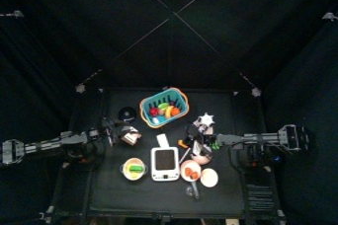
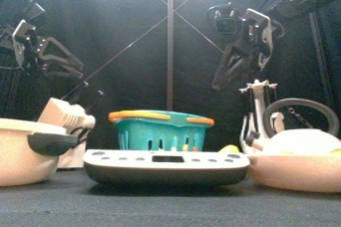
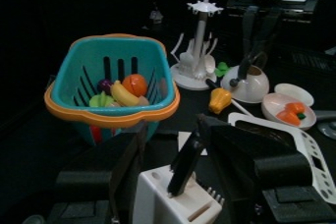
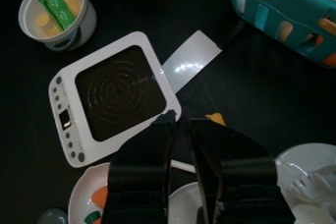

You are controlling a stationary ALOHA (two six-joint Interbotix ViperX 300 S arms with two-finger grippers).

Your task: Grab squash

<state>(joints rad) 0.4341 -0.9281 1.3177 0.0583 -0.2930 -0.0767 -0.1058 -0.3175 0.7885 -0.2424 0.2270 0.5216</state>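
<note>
A small yellow-orange piece (image 3: 221, 98) that looks like the squash lies on the table just behind the white scale's back right corner. It also shows low in the front view (image 2: 229, 149). A second long yellow piece (image 3: 125, 92) lies in the teal basket (image 1: 165, 108) with other toy food. My right gripper (image 4: 168, 120) hangs above the scale's edge near the yellow-orange piece, jaws together and empty. My left gripper (image 3: 191, 144) is open and empty, above a white block (image 3: 178, 194) left of the basket.
A cream bowl (image 4: 55, 12) with green and yellow food stands at the front left. The plate (image 3: 286, 105) holds orange pieces. A white rack (image 3: 197, 51) stands behind the right gripper. Black curtains close in the table.
</note>
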